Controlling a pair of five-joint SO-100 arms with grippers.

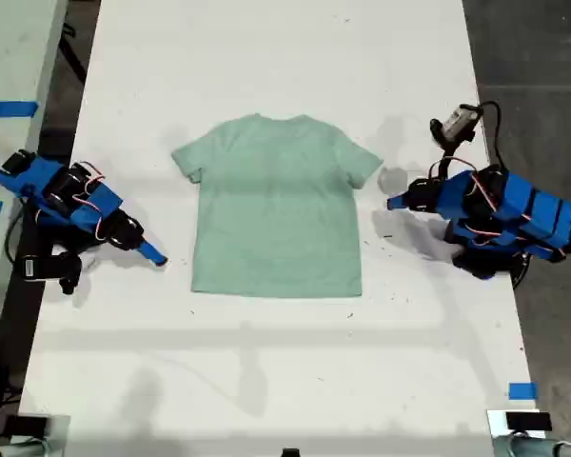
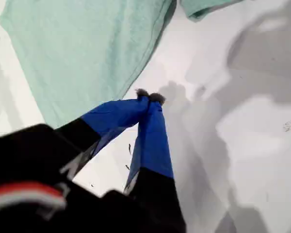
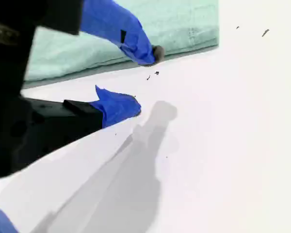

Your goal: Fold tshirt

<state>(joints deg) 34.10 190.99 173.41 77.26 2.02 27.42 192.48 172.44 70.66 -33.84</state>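
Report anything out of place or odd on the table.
Nothing stands out. The tshirt lies flat and smooth on the white table, not yet folded. My first gripper and my second gripper sit beside it, touching nothing. A few dark specks dot the table.

White table (image 1: 266, 371); blue tape (image 1: 521, 390) near exterior view's lower right corner.

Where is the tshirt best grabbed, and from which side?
Probably the tshirt by its side edges, pinched from outside: it lies flat, my first gripper beside the exterior view's right sleeve, my second gripper open near the same view's lower-left hem corner.
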